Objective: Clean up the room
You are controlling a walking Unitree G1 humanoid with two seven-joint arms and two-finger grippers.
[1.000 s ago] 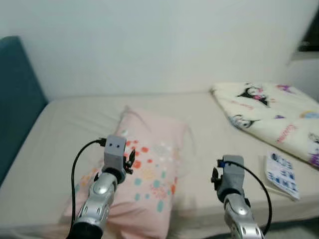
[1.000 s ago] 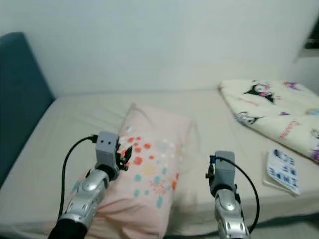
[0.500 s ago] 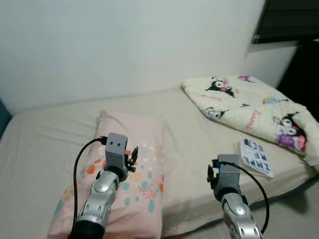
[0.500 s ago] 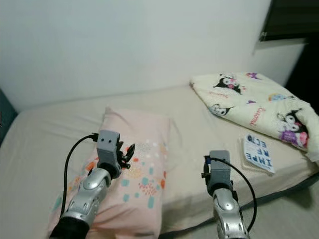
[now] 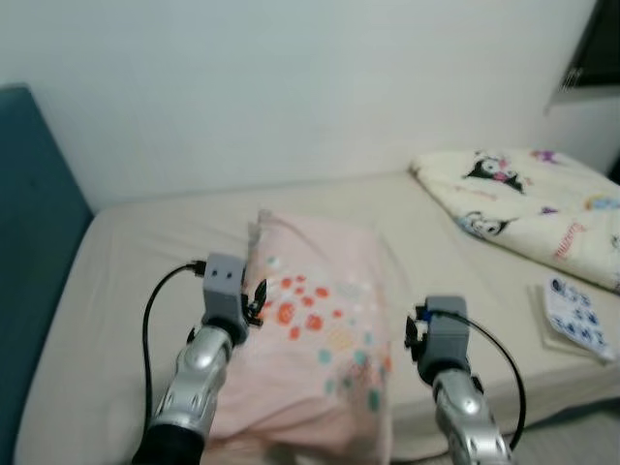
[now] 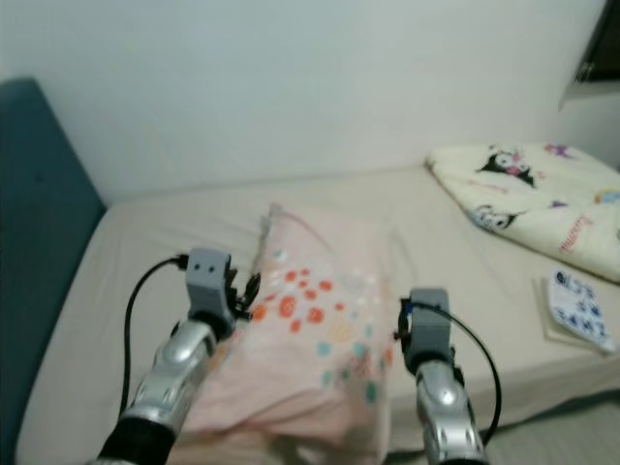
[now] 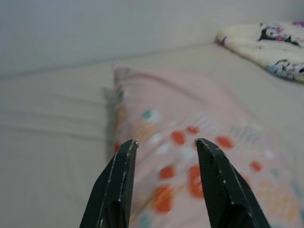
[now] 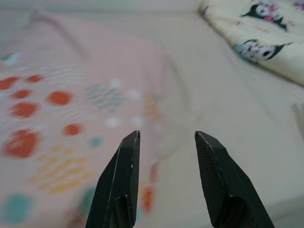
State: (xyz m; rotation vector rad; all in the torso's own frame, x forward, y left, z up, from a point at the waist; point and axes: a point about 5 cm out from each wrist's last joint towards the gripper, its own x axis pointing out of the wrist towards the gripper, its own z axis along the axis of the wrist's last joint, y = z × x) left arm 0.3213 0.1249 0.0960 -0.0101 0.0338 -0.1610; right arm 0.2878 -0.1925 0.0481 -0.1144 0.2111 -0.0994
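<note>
While both arms hover low in frame, left gripper and right gripper are parted and empty, pink pillow lying centre on the bed, blanket far right.

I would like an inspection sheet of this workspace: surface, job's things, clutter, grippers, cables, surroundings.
Surface: beige bed.
Job's things: pink pillow with coloured dots, lying on the bed; folded cartoon blanket at the robot's right.
Clutter: printed booklet near the bed edge.
Grippers: left gripper open, above the pillow; right gripper open, above the pillow's right edge.
Cables: black cable on the left arm.
Surroundings: white wall, teal headboard.
</note>
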